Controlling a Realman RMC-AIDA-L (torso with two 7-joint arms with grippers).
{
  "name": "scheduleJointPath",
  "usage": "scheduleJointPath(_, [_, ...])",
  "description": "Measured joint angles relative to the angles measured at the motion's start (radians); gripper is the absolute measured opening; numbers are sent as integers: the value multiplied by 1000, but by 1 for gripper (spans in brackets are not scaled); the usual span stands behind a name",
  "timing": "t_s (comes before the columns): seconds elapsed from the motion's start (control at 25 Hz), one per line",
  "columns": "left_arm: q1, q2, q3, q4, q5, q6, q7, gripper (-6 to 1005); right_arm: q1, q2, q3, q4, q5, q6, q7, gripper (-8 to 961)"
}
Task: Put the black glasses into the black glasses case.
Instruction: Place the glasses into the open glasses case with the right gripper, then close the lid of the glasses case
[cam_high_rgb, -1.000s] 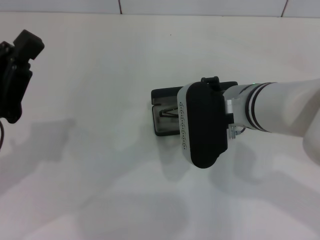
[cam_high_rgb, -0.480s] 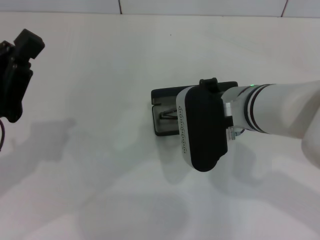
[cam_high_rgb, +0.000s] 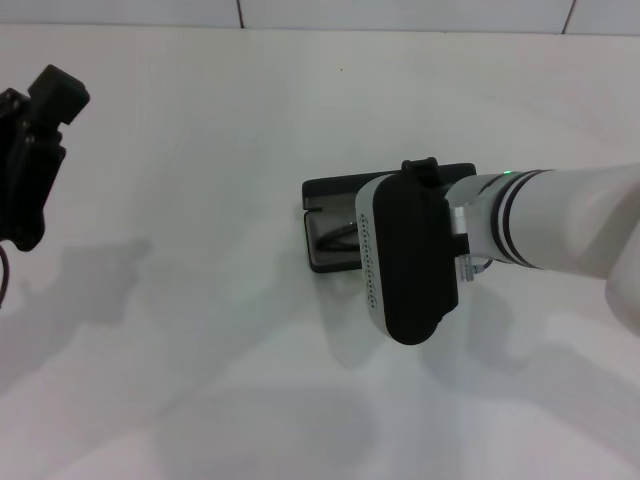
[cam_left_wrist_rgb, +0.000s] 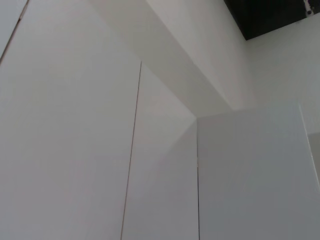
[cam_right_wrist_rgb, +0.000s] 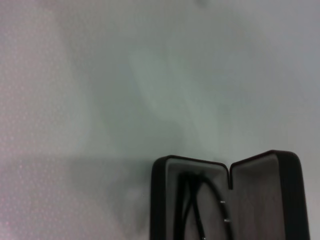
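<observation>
Near the middle of the white table (cam_high_rgb: 200, 330) lies the black glasses case (cam_high_rgb: 322, 215), hinged open, its lid standing up on the far side of the tray. Inside the tray, the right wrist view shows the black glasses (cam_right_wrist_rgb: 197, 207): thin dark temple arms run along the greyish lining, resting in the compartment beside the hinge notch rather than in the lid half. From the head view only a sliver of the frame shows at the case's open end, since the right arm covers most of the case.

Directly above the case hangs the right arm's wrist housing; the right gripper itself is hidden beneath it, so I cannot tell whether its claw is open, closed or gripping anything. The wrist camera looks down at a slant on the case and shows no fingers.

Well apart from the case, off toward the table's left edge, the left gripper (cam_high_rgb: 30, 150) is parked and raised. Its claw state cannot be told either; its wrist camera sees only white wall panels.
</observation>
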Motion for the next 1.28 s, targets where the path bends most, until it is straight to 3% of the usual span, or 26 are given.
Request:
scheduleJointPath(0.52, [1,0,0,0,2,0,0,32,-30,0,-5,-51,2,-13,6,151])
scheduleJointPath(0.96, [-1,1,0,0,2,0,3,33,-202,0,29,-243,12,-3,12,146])
scheduleJointPath(1.28, [-24,1,-5,0,27,0,3,32,-201,0,38,-191,17,33,12,143])
